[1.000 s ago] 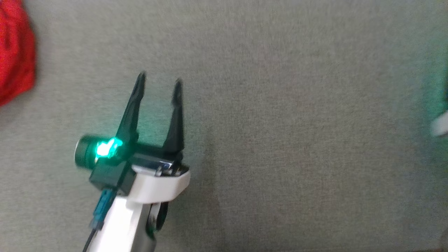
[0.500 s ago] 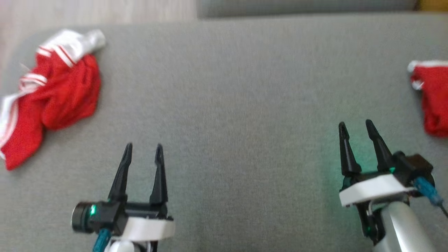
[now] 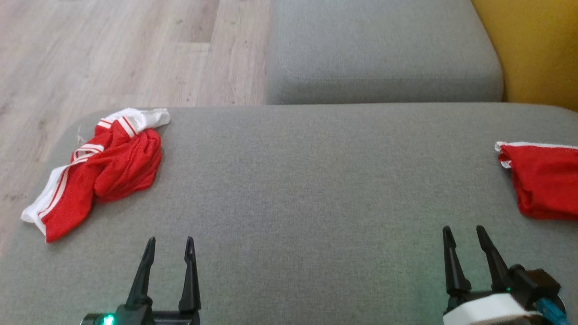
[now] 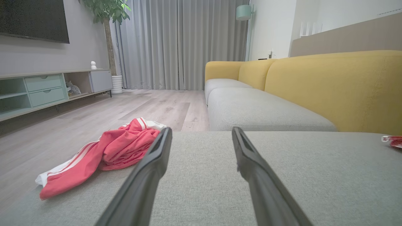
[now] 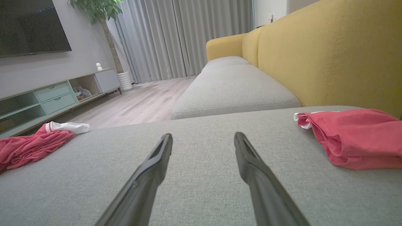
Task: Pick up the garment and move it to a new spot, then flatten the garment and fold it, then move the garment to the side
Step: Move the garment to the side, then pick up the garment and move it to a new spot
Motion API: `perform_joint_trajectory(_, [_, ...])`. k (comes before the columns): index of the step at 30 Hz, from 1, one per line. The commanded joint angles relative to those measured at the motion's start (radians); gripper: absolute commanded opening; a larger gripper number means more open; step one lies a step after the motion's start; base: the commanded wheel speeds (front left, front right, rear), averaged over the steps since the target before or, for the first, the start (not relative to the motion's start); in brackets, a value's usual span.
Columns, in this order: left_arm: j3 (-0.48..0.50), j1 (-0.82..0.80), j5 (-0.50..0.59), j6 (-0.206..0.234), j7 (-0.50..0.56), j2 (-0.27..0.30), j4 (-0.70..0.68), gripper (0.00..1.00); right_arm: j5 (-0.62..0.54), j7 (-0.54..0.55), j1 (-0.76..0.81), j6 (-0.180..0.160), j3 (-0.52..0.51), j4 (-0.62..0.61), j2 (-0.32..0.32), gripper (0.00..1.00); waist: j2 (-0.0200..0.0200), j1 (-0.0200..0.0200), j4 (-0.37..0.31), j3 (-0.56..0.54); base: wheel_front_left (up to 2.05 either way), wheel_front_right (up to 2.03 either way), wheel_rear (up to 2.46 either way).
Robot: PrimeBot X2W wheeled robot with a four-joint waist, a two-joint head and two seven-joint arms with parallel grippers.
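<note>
The left pincer (image 3: 170, 241) at seven o'clock and the right pincer (image 3: 463, 230) at five both gape wide, holding nothing, over the grey sofa cushion (image 3: 316, 194). The crumpled red garment (image 3: 104, 171) lies at ten o'clock by the cushion's edge, well apart from both pincers — another red garment (image 3: 544, 185) lies at three o'clock

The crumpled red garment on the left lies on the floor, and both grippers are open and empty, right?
No: the garment lies on the grey cushion, by its left edge, as the head view shows. The left gripper and right gripper are indeed open and empty.
</note>
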Motion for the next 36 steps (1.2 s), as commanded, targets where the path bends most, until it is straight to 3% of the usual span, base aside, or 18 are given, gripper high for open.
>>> perform_joint_trajectory(1, [0.041,-0.028,0.015,-0.006,-0.002,0.001,-0.026,1.0,-0.007,-0.011,-0.019,-0.001,0.015,-0.035,-0.006,1.0,-0.0001,0.0003,0.005,-0.015,0.0,0.0,0.0])
perform_joint_trajectory(7, [0.057,-0.022,0.047,-0.012,-0.002,0.001,0.009,1.0,-0.015,-0.011,0.006,-0.001,0.009,-0.052,-0.006,1.0,-0.0001,0.0003,-0.002,-0.031,0.0,0.0,0.0])
perform_joint_trajectory(19, [0.07,-0.043,0.061,0.021,-0.002,0.001,0.044,1.0,-0.028,-0.011,0.011,-0.001,-0.017,-0.069,-0.005,1.0,-0.0001,0.0003,-0.005,-0.014,0.0,0.0,0.0])
perform_joint_trajectory(25, [0.063,-0.048,0.064,0.027,-0.002,0.001,0.044,1.0,-0.035,-0.011,0.019,-0.001,-0.042,-0.071,-0.005,1.0,-0.0001,0.0003,0.059,-0.012,0.0,0.0,0.0])
perform_joint_trajectory(36, [0.087,-0.033,0.082,0.04,-0.002,0.013,0.016,1.0,-0.009,-0.011,0.026,-0.001,-0.007,-0.053,-0.005,1.0,-0.0001,0.0003,0.277,-0.014,0.0,0.0,0.0])
